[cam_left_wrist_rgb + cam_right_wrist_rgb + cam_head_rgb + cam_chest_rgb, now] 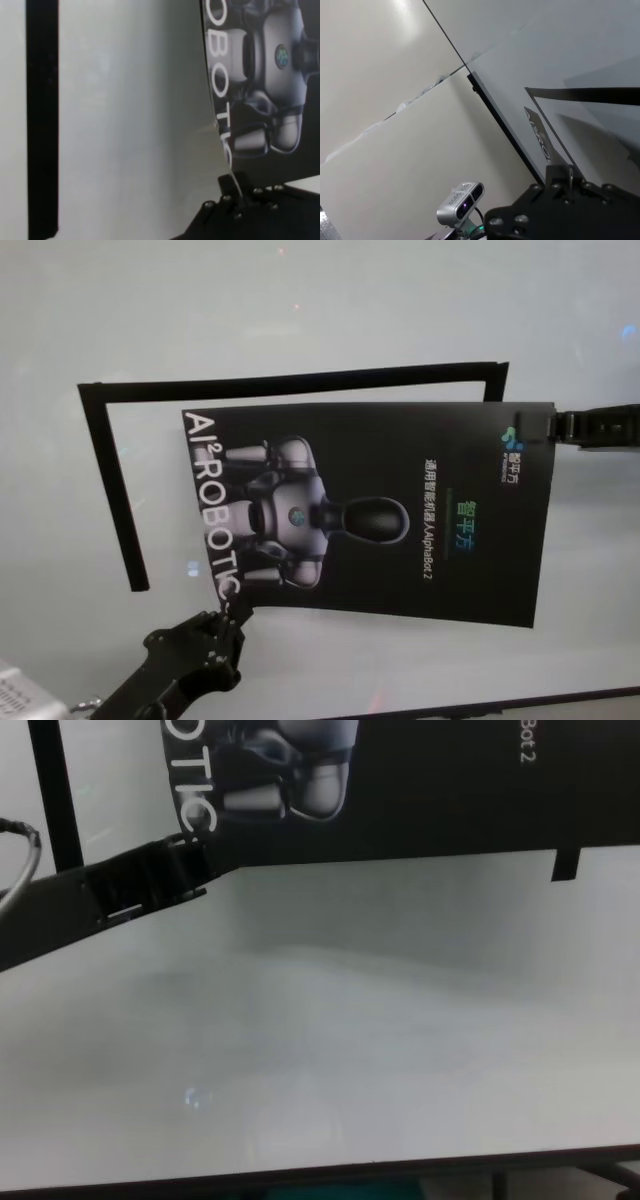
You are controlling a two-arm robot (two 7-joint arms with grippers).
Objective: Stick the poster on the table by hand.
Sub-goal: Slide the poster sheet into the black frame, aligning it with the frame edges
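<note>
**Poster held at two opposite corners above the white table**

Surroundings: A black tape outline [110, 480] is laid on the table [330, 300], forming a strip along the far side with one leg running down toward the near-left area and a second leg at the far-right end, mostly hidden under the poster. The poster overlaps the right part of this outline. A thin dark edge [330, 1172] marks the table's near side. In the right wrist view, a small silver camera [461, 201] on a stand sits in the near foreground, at the bottom.

Poster: The black glossy poster [400, 540] sits over the middle of the table, rotated so its lettering runs sideways. It shows white "AI ROBOTIC" text, a silver-grey robot picture, and smaller text ending "AlphaBot 2". Its near-left corner curls upward off the surface, visible in the left wrist view [260, 75].

Grippers: The left gripper [236, 612], reaching in from the near-left, is closed on the poster's near-left corner. The right gripper [556, 425], reaching in from the right edge, is pinched on the poster's far-right corner.
</note>
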